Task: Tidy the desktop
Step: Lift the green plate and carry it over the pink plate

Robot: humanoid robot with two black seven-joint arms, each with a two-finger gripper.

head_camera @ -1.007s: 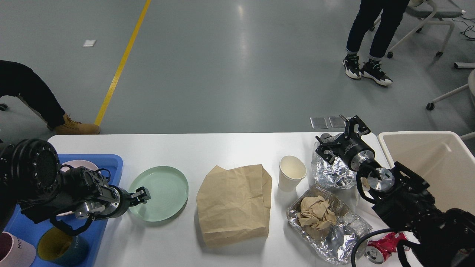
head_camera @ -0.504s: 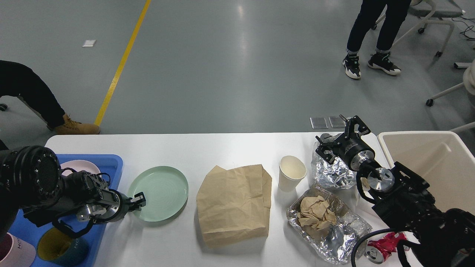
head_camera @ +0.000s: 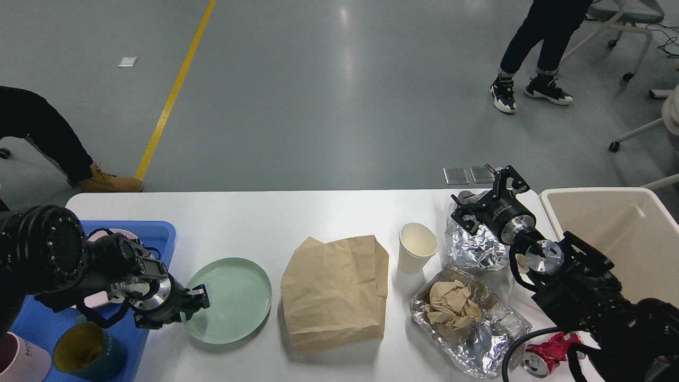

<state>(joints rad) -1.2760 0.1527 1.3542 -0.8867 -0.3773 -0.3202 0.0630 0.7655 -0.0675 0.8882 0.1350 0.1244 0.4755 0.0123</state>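
- The counter (head_camera: 329, 212), the desktop of the task, was a wide white slab with rounded corners and a matte top, filling the lower half of the view, with grey floor beyond it.
- A beige bin (head_camera: 610, 228) stood at the counter's right end.
- A blue tray (head_camera: 154, 233) sat on the counter's left end, holding a pink plate and cups.
- A crumpled brown paper bag (head_camera: 334, 289) lay at the counter's middle.
- A pale green plate (head_camera: 233, 300) lay between bag and tray.
- A foil container (head_camera: 477, 329) with crumpled paper and a foil wad (head_camera: 475, 249) lay right of the bag.
- A white paper cup (head_camera: 417, 246) stood upright beside the bag.
- The left gripper (head_camera: 200, 297) had its fingers clamped on the green plate's rim.
- The right gripper (head_camera: 485, 199) hung over the foil wad, fingers apart.
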